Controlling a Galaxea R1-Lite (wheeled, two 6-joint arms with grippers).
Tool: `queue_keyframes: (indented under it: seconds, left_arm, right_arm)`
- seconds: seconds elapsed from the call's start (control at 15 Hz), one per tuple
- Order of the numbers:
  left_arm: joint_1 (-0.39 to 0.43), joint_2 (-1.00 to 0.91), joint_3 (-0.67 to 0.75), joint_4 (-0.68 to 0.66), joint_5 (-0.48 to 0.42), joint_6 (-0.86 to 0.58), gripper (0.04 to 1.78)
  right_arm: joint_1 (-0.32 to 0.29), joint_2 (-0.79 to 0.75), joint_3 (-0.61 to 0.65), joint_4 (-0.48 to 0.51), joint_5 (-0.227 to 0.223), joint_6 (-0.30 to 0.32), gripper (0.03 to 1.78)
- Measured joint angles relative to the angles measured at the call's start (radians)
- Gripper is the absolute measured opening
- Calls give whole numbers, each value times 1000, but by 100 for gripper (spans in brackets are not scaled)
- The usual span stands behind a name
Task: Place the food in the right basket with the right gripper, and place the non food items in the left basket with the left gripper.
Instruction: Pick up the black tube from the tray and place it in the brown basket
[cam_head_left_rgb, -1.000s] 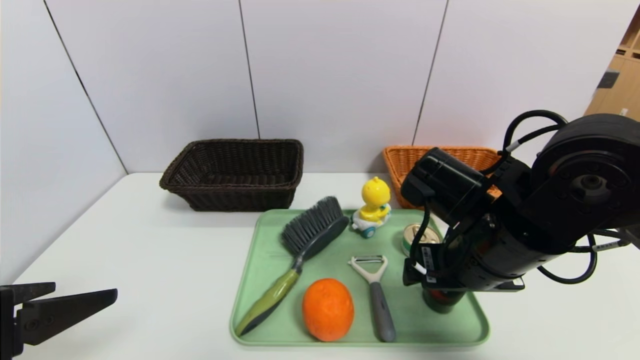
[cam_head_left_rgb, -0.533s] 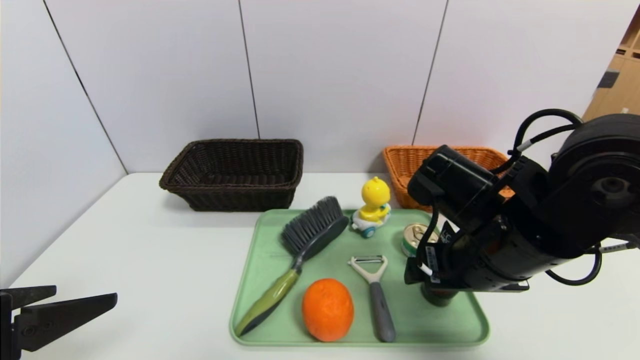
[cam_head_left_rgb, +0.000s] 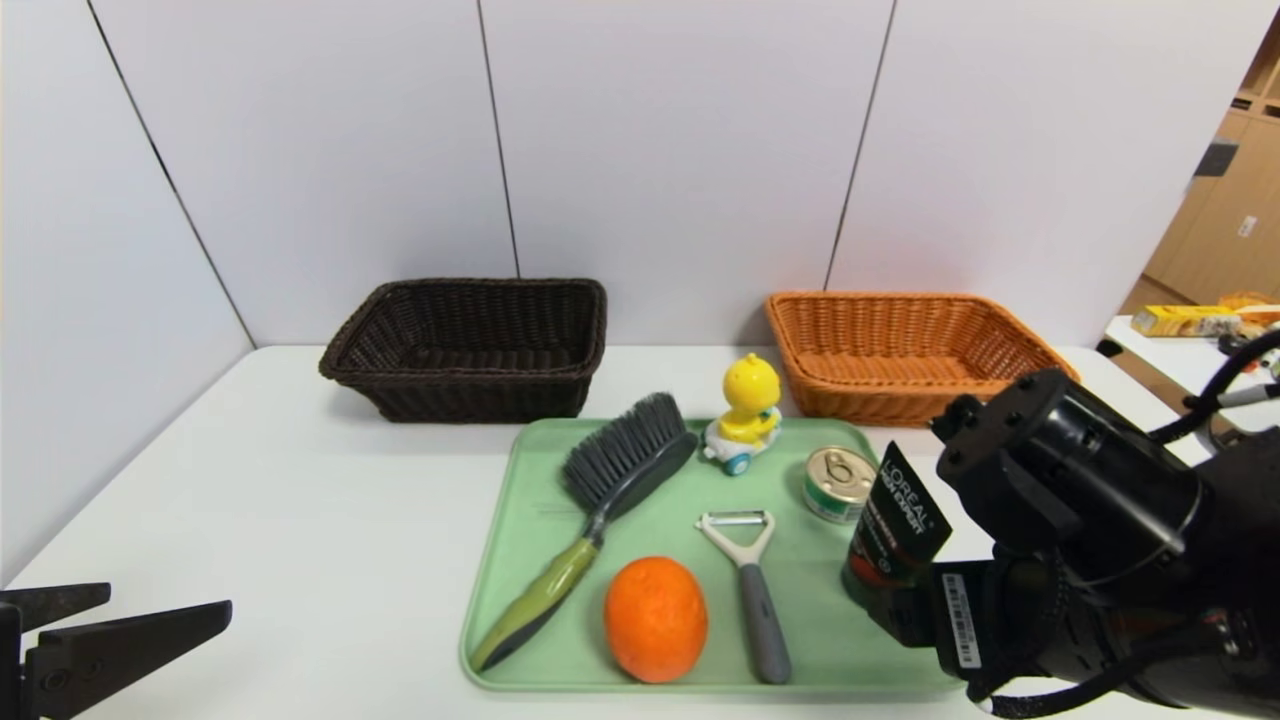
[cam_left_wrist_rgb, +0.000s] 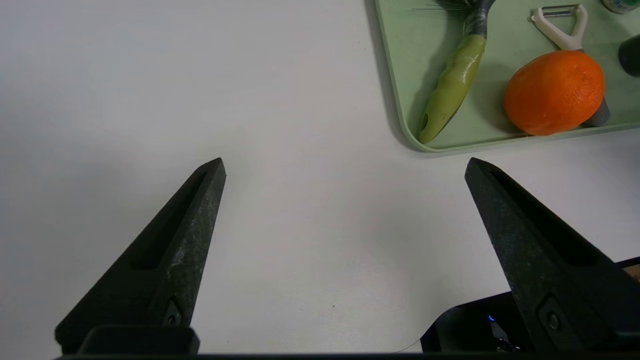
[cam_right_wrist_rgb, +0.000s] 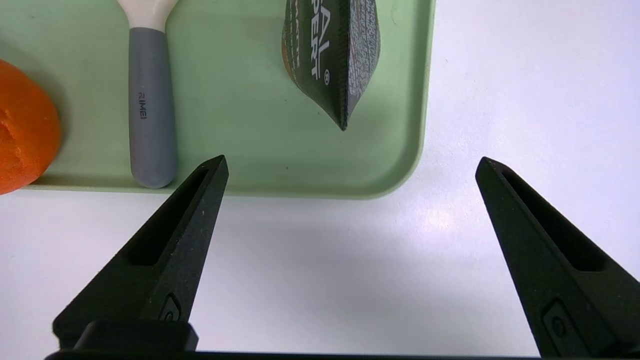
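Observation:
A green tray holds the food: an orange at its near edge and a small tin can at its right. Among the non food items on it are a green-handled brush, a yellow duck toy, a grey-handled peeler and an upright black tube. The dark brown left basket and the orange-tan right basket stand behind the tray. My right gripper hangs open over the table at the tray's near right corner, just short of the tube. My left gripper rests open over bare table, left of the tray.
The white table ends at a panelled wall right behind the baskets. My bulky right arm fills the near right corner. A side table with a yellow box stands off to the far right.
My right arm has pulled back from above the tray's right side toward the near right, uncovering the tube, the can and the right basket. The left arm has stayed put.

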Motion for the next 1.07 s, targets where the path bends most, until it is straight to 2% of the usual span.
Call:
queue_keyframes:
  seconds: [0.07, 0.27, 0.67, 0.8, 1.07]
  left_arm:
    - [0, 0, 2, -1, 0, 1, 169]
    - [-1, 1, 4, -1, -3, 2, 169]
    - [-1, -11, 4, 1, -2, 2, 169]
    - [-1, -14, 4, 1, -3, 2, 169]
    - [-1, -23, 4, 6, -3, 3, 169]
  right_arm:
    - [2, -29, 80, -94, -12, -30, 171]
    - [3, -98, 325, -457, -35, -146, 171]
    - [-3, -136, 603, -1085, -43, -337, 171]
    - [-11, -135, 639, -1178, -42, -350, 171]
    - [-34, -132, 663, -1204, -42, -353, 171]
